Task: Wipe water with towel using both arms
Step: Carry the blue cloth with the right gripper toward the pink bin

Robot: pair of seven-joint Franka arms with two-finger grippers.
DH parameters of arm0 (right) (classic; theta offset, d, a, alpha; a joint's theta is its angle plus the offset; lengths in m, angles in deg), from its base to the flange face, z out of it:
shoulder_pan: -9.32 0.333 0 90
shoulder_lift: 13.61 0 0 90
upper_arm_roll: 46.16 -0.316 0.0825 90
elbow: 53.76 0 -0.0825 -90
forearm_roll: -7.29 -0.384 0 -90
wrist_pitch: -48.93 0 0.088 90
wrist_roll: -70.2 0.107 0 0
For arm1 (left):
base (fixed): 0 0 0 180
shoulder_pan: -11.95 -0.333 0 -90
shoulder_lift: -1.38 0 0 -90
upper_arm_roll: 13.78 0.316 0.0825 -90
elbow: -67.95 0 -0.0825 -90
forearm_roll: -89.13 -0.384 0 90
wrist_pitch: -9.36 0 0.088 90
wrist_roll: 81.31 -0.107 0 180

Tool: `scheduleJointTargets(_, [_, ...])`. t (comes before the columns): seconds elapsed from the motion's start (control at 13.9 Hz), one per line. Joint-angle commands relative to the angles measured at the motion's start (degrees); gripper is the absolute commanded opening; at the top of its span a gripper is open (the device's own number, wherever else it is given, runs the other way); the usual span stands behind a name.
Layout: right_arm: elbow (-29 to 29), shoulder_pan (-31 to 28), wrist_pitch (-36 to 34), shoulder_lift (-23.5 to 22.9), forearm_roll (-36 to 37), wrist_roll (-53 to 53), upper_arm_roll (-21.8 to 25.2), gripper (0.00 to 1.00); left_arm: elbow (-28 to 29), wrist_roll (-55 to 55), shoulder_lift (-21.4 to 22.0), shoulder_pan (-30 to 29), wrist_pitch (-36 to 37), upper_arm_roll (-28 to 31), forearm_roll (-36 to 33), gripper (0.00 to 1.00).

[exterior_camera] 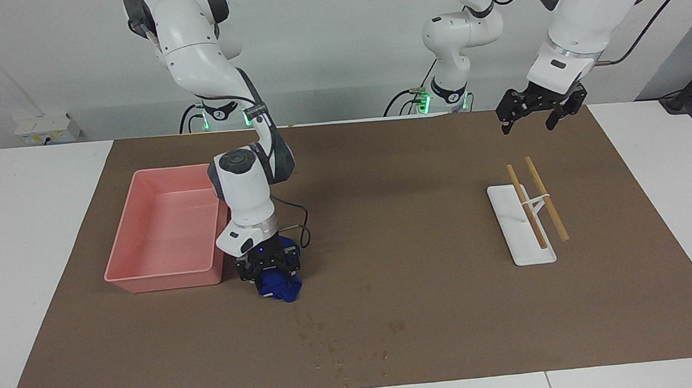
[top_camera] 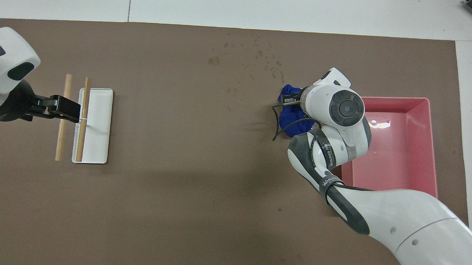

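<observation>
The blue towel lies bunched on the brown mat beside the pink tray's corner, and in the overhead view the towel shows partly under the right wrist. My right gripper points straight down into the bundle, closing on the towel, which rests on the mat. Water shows as dark droplet stains on the mat, farther from the robots than the towel; the overhead view shows the same stains. My left gripper hangs open and empty over the mat at the left arm's end, waiting.
A pink tray stands at the right arm's end, touching distance from the towel. A white rack carrying two wooden sticks lies at the left arm's end, under the left gripper in the overhead view.
</observation>
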Motion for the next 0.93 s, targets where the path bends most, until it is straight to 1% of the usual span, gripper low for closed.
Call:
scheduleJointTargets(0.0, [3.3,-0.3,-2.2,2.6,1.1,3.0,-0.5,0.0,0.9,-0.3,1.0,-0.5,0.6,-0.1,-0.2,1.0])
scheduleJointTargets(0.14, [6.6,0.0,-3.6,4.6,1.1,4.9,-0.6,0.0,0.9,-0.3,1.0,-0.5,0.6,-0.1,-0.2,1.0])
scheduleJointTargets(0.57, [10.0,0.2,-22.2,9.5,0.2,5.4,-0.9,0.0,0.9,-0.3,1.0,-0.5,0.6,-0.1,-0.2,1.0])
scheduleJointTargets(0.65, [11.7,0.2,-23.6,10.6,0.0,5.4,-1.0,0.0,0.9,-0.3,1.0,-0.5,0.6,-0.1,-0.2,1.0])
scheduleJointTargets(0.86, [17.4,0.4,-23.9,14.0,-3.9,5.5,-1.0,0.0,0.9,-0.3,1.0,-0.5,0.6,-0.1,-0.2,1.0])
